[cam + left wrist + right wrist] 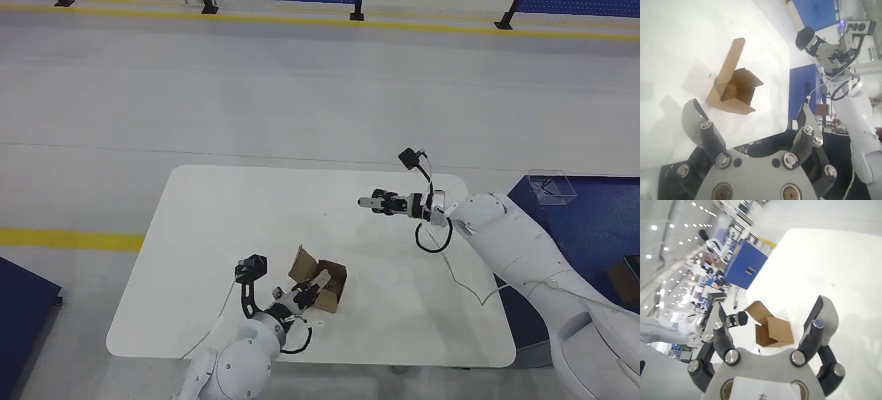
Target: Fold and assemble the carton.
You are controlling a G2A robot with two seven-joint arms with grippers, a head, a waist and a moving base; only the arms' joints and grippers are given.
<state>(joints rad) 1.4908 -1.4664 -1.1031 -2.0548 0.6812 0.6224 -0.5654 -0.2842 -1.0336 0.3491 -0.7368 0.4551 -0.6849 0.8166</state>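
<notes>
Pale grey floor (300, 90), smooth and marked with yellow lines (70, 238), is seen around a white table (220, 220) with rounded corners and a matt, flat top.

On this table, near its middle and a little toward the front, the carton (322, 282) is placed. It is a small box of brown corrugated cardboard with plain sides and sharp folded edges, and it is not closed. One long flap (732, 58) is raised and stands out stiffly from the body, and shorter flaps are bent around the mouth. In the left wrist view the dark inside is looked into, so the mouth is turned toward the left gripper (748, 106). In the top view the long axis runs slantwise across the table, with the raised flap at the far-left end.

The grey curved fingers (694, 111) of the left gripper are spread wide, above the carton and not touching it. The right gripper (769, 308) is held well apart from the carton, above the far right part of the table, and its ribbed pads (815, 311) are also spread, with nothing between them.
</notes>
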